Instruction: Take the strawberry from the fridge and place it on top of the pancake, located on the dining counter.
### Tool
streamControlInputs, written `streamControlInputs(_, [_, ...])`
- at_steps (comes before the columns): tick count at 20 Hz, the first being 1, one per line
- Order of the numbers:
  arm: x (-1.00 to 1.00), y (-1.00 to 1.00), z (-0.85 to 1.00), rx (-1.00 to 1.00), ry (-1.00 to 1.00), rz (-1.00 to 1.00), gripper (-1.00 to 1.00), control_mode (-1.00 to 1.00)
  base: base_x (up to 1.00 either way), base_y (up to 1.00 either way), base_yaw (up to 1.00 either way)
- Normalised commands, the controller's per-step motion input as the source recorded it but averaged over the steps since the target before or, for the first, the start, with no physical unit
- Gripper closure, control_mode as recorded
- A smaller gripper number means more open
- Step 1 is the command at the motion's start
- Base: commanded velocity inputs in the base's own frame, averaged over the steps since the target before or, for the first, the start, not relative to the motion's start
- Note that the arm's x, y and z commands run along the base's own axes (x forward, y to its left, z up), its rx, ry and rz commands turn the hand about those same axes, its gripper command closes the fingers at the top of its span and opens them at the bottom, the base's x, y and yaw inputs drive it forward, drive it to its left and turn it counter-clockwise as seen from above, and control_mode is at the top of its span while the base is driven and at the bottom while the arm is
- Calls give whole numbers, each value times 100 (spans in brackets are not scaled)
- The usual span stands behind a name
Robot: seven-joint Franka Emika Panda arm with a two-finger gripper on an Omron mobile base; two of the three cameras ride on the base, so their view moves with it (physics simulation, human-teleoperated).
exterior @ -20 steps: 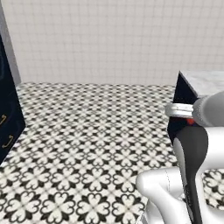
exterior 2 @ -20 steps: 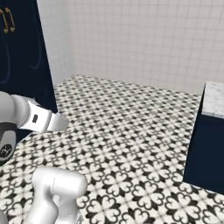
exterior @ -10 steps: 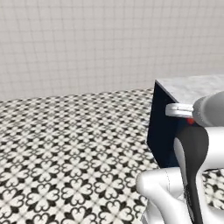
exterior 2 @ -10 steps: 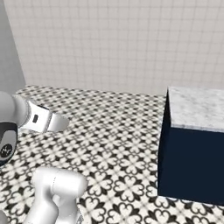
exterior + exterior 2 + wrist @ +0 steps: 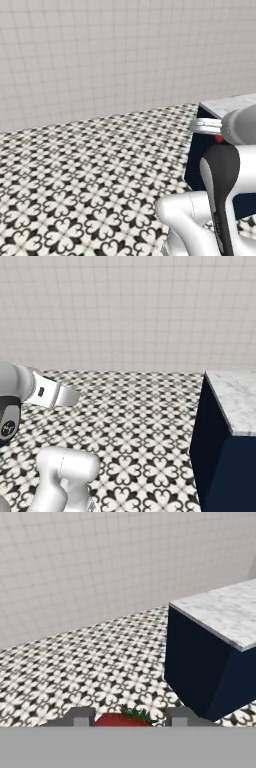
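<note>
Gripper (image 5: 123, 718) jaws stand narrowly closed on the strawberry (image 5: 123, 719), short of the dining counter (image 5: 220, 619). Risk: the small fruit slipping during transit; pancake unsighted.

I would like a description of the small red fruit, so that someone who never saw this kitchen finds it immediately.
Start at the navy block with the white-grey marble top, standing on the black-and-white patterned floor tiles before a pale tiled wall. In the hand view, nearer than that block, the robot's claw rises at the bottom. The bright-red strawberry sits between its fingertips, the one red thing there, with a green leafy cap.
</note>
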Motion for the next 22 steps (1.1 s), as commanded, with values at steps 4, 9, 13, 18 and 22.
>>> streamControlInputs(4, [0, 0, 0, 0, 0, 0, 100, 100, 100, 100, -41])
streamControlInputs(9, [0, 0, 0, 0, 0, 0, 100, 100, 100, 97, -40])
streamControlInputs(13, [0, 0, 0, 0, 0, 0, 100, 100, 100, 89, -38])
streamControlInputs(18, [0, 0, 0, 0, 0, 0, 100, 100, 100, 72, -36])
streamControlInputs(22, [0, 0, 0, 0, 0, 0, 100, 100, 100, 57, -39])
